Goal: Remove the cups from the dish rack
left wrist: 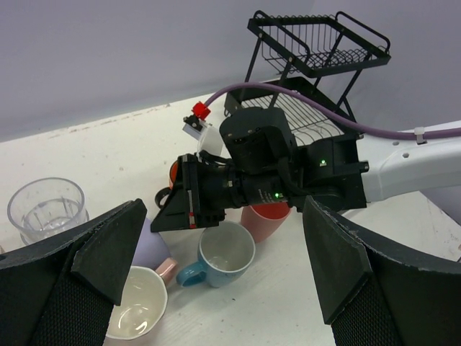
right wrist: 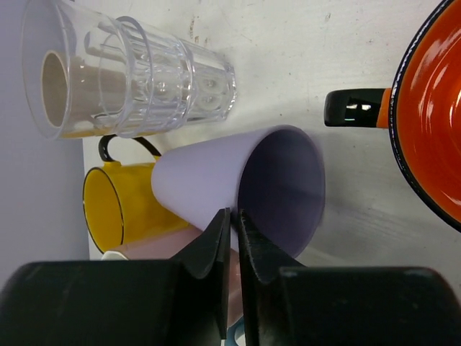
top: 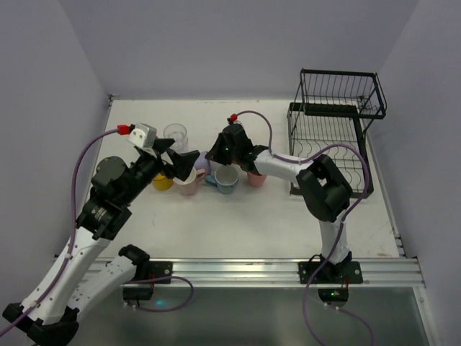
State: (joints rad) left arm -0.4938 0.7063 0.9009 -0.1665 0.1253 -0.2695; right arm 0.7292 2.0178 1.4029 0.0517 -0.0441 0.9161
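Observation:
The black wire dish rack [top: 338,130] stands at the back right with no cups showing in it. The cups cluster mid-table: a clear glass [top: 175,134], a yellow mug [top: 162,182], a pink mug [top: 189,186], a blue mug [top: 225,180] and a salmon cup [top: 256,178]. A lavender cup [right wrist: 209,180] lies on its side. My right gripper [right wrist: 235,220] is shut on its rim, one finger inside and one outside. An orange mug [right wrist: 432,108] sits beside it. My left gripper [left wrist: 223,238] hangs open above and to the left of the blue mug [left wrist: 223,256], holding nothing.
The two arms meet over the cup cluster, the right wrist [left wrist: 274,173] directly in front of the left fingers [left wrist: 108,249]. Walls close the table at the left, back and right. Bare tabletop [top: 238,223] lies between the cups and the arm bases.

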